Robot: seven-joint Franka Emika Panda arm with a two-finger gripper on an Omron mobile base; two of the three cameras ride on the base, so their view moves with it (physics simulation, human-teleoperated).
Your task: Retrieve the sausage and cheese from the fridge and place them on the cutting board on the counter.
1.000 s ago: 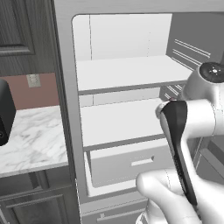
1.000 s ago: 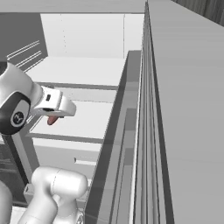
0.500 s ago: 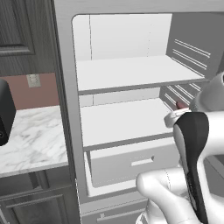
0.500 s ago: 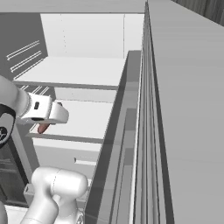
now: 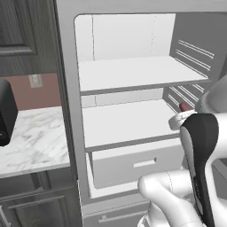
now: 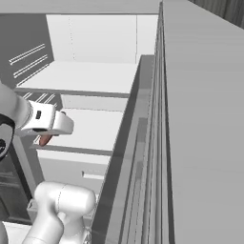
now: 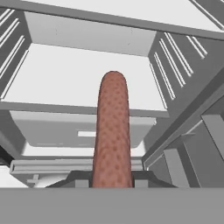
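Note:
The sausage (image 7: 113, 131), a reddish-brown speckled cylinder, stands up between my gripper's (image 7: 113, 180) dark fingertips, and the gripper is shut on its lower end. Its red tip (image 5: 185, 107) peeks out behind my white hand at the right side of the open fridge (image 5: 66, 88), level with the middle shelf (image 5: 124, 122). In the right base view the sausage (image 6: 45, 139) hangs under the hand, just in front of that shelf. The shelves in sight are bare and white. The cheese and the cutting board are out of view.
The fridge door (image 6: 200, 119) stands open along the right, close beside the arm. A white drawer (image 5: 137, 164) sits under the middle shelf. Left of the fridge is a short marble top (image 5: 31, 142) with a black appliance (image 5: 5, 113) on it.
My hand has drawn back with the sausage from over the middle shelf toward the fridge's front edge, and sits a little lower. The grip has stayed shut.

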